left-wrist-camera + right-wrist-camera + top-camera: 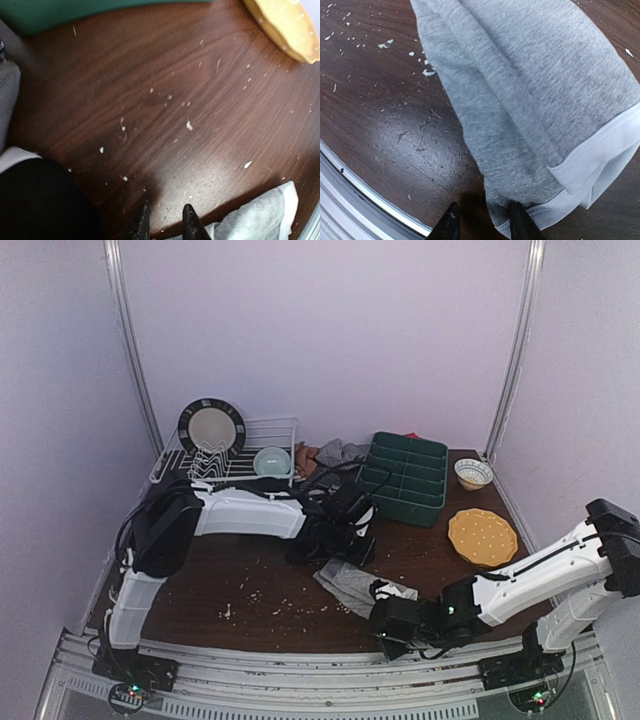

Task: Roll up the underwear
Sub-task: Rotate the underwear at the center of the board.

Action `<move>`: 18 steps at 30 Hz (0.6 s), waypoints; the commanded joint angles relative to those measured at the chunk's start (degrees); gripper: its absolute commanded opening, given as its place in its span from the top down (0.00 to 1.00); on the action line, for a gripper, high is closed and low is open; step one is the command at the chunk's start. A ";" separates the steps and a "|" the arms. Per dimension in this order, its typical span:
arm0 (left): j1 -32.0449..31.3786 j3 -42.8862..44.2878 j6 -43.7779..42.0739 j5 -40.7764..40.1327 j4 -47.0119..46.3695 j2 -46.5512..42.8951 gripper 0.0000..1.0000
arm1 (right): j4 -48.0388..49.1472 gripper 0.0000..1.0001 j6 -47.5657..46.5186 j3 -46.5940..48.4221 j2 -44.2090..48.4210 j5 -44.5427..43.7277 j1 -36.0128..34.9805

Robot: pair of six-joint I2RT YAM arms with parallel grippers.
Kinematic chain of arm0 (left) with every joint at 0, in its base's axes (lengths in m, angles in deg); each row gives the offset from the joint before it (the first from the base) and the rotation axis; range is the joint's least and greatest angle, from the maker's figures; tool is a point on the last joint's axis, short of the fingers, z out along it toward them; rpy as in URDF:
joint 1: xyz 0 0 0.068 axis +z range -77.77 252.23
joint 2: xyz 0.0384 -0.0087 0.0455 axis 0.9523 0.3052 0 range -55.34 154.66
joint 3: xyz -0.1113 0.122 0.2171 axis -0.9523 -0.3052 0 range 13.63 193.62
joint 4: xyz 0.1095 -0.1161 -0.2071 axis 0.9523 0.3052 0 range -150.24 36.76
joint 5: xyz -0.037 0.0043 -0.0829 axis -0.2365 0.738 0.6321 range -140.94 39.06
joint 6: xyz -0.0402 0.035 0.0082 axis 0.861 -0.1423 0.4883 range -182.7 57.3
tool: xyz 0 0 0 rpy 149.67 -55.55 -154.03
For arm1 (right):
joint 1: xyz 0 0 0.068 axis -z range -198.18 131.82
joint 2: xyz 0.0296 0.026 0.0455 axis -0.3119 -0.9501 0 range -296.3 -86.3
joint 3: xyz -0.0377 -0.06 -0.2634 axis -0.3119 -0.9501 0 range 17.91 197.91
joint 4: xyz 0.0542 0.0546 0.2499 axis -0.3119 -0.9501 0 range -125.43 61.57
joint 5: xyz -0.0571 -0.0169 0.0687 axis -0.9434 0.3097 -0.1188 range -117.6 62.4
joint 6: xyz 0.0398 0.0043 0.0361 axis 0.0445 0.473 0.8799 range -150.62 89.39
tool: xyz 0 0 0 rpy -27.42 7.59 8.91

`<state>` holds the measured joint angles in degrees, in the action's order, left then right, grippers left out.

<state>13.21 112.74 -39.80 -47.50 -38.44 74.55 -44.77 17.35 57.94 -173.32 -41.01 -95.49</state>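
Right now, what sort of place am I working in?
Probably a staged test booth, not a real kitchen: plain pale walls close round a crumb-strewn wooden table carrying a dish rack, a green cutlery tray and light grey underwear.

The yellow plate [287, 27] was cut off at a corner, the grey underwear [535, 90] by the top edge; the left arm [250, 512] partly hid black cloth [308, 548].

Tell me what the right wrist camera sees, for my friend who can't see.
Light grey underwear with a white waistband lies on a dark wooden table. The right gripper is open at the bottom, its fingertips at the cloth's edge. White crumbs dot the table.
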 commanded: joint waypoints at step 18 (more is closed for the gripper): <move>-3.49 -32.59 13.96 -6.10 -8.80 -19.10 0.92 | -2.52 0.64 -7.72 -5.69 3.30 0.83 18.39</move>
<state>12.24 84.12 -31.21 -48.24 -47.05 59.10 -41.19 14.44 52.19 -168.99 -42.43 -80.70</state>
